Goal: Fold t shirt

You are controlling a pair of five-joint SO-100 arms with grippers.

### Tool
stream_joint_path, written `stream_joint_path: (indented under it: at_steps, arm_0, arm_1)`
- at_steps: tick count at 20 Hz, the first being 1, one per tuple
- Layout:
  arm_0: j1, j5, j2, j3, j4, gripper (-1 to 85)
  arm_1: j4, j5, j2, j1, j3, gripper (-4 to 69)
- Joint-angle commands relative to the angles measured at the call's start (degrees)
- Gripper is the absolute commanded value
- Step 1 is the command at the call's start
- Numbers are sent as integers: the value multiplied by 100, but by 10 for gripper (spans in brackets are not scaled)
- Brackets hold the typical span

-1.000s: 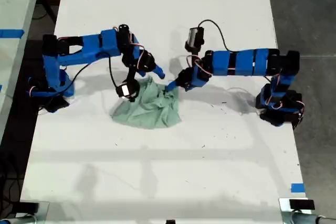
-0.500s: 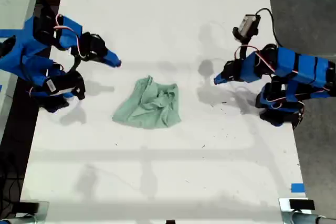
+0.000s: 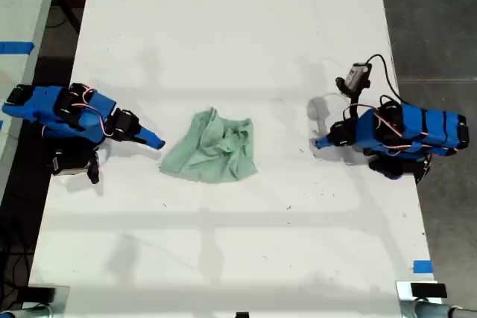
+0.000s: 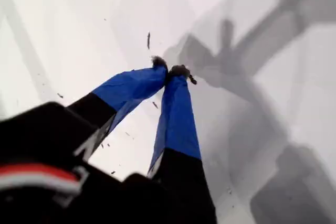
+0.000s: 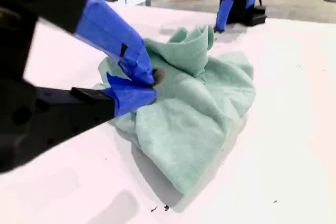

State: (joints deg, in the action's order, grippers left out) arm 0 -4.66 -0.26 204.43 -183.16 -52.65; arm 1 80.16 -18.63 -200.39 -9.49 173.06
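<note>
t shirt crumpled, unmoved on desk | my first pincer, my second pincer: both clenched empty, dropped lower since earlier

White table (blue tape at edge), grey floor.

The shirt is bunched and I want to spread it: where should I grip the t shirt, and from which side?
Probably the raised fold of the t shirt: it stands up from the heap, so jaws can close around it. Come from the exterior view's left with my second claw, the nearer one.
</note>
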Motion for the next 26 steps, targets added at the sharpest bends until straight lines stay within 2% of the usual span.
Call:
stream_joint_path:
  at_steps: [1, 3, 5, 7, 8, 10, 18, 22, 24, 26]
  arm_0:
    - [413, -62, 220, -123, -229, 0]
    - [686, -281, 220, -132, -387, 0]
    - [1775, -677, 193, -149, -756, 39]
    - [2312, -571, 158, -149, -738, 66]
    - [2232, -316, 158, -149, -686, 44]
    - [1863, -272, 158, -141, -668, 3]
    - [1828, -272, 167, -132, -668, 0]
    - [1749, -193, 167, -132, -650, 1]
    - [1731, -193, 167, -88, -615, 10]
    - [1960, -211, 167, -70, -765, 68]
  arm_1:
    - [-88, 325, -79, -167, 149, 22]
    - [-53, 439, -79, -255, 158, 22]
    - [-9, 677, -79, -352, 193, 22]
    - [18, 835, -79, -439, 211, 22]
    - [18, 870, -79, -431, 220, 22]
    - [18, 905, -79, -396, 220, 22]
    - [26, 958, -79, -510, 237, 22]
    - [62, 914, -79, -809, 272, 22]
    - [70, 870, -79, -888, 272, 65]
    - [70, 1072, -79, -703, 272, 128]
